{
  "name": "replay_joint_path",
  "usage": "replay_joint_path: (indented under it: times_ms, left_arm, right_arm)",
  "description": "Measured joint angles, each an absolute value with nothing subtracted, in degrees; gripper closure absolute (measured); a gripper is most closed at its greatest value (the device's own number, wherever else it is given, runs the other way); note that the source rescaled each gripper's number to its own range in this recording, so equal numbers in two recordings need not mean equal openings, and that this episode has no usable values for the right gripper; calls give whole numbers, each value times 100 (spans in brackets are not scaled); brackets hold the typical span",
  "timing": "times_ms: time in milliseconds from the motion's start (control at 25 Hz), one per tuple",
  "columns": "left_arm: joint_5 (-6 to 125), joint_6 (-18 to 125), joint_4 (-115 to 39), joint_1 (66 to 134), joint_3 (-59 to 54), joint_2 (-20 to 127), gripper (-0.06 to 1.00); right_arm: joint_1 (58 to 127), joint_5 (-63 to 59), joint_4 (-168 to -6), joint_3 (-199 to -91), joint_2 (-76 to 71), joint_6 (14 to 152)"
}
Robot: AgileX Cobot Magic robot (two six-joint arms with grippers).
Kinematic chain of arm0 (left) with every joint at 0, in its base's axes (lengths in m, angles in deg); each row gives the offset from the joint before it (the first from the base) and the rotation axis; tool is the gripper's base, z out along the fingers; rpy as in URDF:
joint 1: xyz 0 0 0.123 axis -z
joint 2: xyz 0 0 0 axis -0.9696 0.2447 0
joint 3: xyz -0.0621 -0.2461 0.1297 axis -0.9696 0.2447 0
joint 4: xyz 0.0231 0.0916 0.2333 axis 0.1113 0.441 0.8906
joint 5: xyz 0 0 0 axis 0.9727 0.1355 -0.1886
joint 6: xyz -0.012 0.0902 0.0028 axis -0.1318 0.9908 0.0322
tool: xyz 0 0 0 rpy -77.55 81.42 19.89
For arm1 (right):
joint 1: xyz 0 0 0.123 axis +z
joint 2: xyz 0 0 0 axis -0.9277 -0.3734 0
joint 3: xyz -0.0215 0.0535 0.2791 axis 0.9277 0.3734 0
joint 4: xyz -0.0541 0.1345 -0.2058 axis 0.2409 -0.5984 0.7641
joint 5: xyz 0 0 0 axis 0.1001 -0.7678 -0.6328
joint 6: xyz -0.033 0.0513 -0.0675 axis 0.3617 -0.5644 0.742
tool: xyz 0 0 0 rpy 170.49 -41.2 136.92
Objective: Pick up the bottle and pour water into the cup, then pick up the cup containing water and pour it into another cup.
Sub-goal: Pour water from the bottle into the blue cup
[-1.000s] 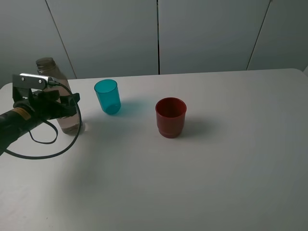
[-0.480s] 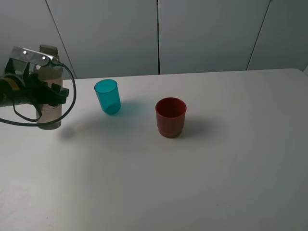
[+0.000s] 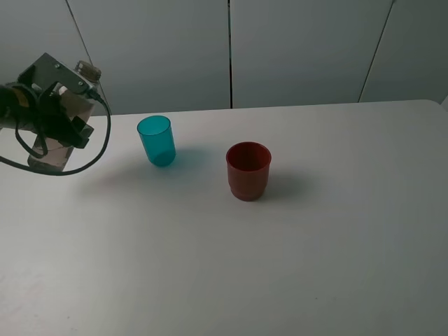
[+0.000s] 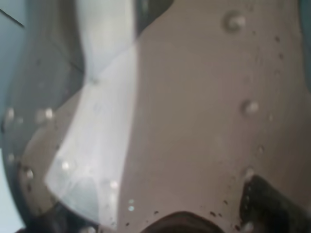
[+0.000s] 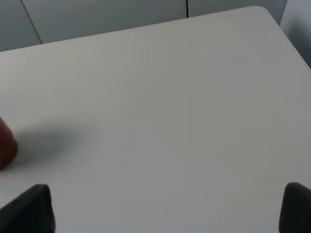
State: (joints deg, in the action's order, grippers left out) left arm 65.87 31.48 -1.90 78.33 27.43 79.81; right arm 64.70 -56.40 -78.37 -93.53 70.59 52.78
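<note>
The smoky grey-brown bottle (image 3: 49, 154) is at the far left of the exterior view, lifted off the table and tilted with its neck toward the right. My left gripper (image 3: 59, 120) is shut around its middle. In the left wrist view the bottle's wet wall (image 4: 194, 107) fills the frame, with one dark fingertip (image 4: 265, 204) against it. The teal cup (image 3: 156, 140) stands upright to the right of the bottle. The dark red cup (image 3: 248, 170) stands upright near the table's middle. My right gripper (image 5: 163, 213) is open and empty over bare table, with the red cup's edge (image 5: 5, 143) at the frame's side.
The white table (image 3: 315, 245) carries only the two cups. A grey panelled wall (image 3: 301, 49) rises behind the table's far edge. A black cable (image 3: 98, 143) loops from the left arm beside the bottle.
My left gripper has lifted the bottle off the table, carried it up and to the left, and tilted its neck to the right. The cups have not moved.
</note>
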Motion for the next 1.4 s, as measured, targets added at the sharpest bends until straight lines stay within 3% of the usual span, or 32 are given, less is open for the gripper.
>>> replay_joint_path:
  times_ms: [1400]
  left_arm:
    - [5451,2702,3397,8642,1478,9107,94]
  right_arm:
    - [6470,-5640,-7837,-9353,7059,5278]
